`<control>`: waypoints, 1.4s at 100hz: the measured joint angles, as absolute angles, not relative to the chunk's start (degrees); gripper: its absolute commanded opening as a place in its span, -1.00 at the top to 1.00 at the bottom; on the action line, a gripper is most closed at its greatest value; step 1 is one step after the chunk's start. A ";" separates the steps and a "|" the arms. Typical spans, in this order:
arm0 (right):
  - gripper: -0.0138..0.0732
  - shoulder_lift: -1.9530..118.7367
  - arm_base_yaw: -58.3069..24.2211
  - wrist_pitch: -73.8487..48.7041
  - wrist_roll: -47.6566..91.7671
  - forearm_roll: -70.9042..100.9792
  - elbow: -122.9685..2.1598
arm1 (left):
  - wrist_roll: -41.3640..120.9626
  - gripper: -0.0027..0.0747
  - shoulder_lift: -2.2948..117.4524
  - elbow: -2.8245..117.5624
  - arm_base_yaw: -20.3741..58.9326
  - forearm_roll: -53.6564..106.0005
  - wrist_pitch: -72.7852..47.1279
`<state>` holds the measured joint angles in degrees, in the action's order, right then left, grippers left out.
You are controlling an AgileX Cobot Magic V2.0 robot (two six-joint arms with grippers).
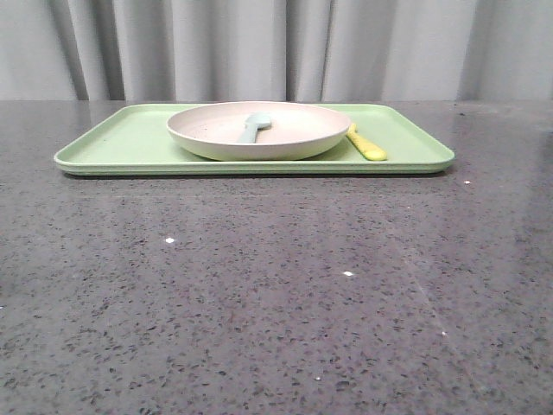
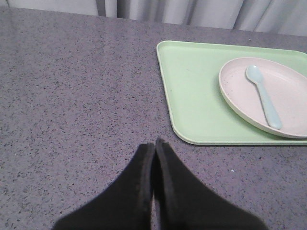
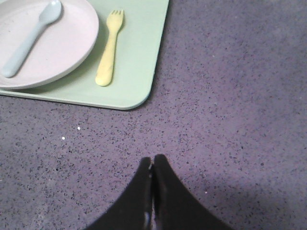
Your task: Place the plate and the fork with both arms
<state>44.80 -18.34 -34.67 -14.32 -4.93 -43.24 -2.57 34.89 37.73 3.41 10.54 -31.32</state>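
Note:
The cream-white plate [image 1: 259, 130] rests on the light-green tray [image 1: 130, 143], with a pale blue-green spoon [image 1: 253, 127] lying in it. The yellow fork [image 1: 366, 144] lies on the tray just right of the plate. Neither arm shows in the front view. In the left wrist view the plate [image 2: 288, 108] and tray [image 2: 192, 91] are ahead, and my left gripper [image 2: 154, 143] hangs shut and empty over bare table short of the tray's near corner. In the right wrist view the fork [image 3: 109, 50] lies beside the plate [image 3: 62, 43]; my right gripper [image 3: 153, 159] is shut and empty, off the tray [image 3: 139, 72].
The table [image 1: 259, 294] is dark speckled stone, with a grey curtain [image 1: 259, 43] behind it. Small white specks [image 1: 169, 239] lie on the table in front of the tray.

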 measured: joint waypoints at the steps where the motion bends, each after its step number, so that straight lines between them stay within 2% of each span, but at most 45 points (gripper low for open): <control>1: 0.83 44.39 -18.34 -34.19 -14.32 -4.92 -42.66 | -2.57 0.98 34.75 37.56 3.41 10.54 -31.18; 27: 0.83 29.70 -18.34 -26.91 -14.32 -5.25 -32.23 | -2.57 0.98 28.25 30.33 3.41 10.45 -27.77; 65: 0.83 14.63 -18.34 -26.27 -14.32 -5.49 -23.54 | -2.57 0.98 19.60 24.51 3.41 10.08 -26.08; 140: 0.83 13.29 -18.34 -26.27 -14.32 -5.58 -23.06 | -2.57 0.98 15.90 24.03 3.41 9.72 -25.73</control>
<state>13.29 -18.34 -26.27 -14.32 -5.58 -23.06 -2.57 15.90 24.03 3.41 9.72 -25.73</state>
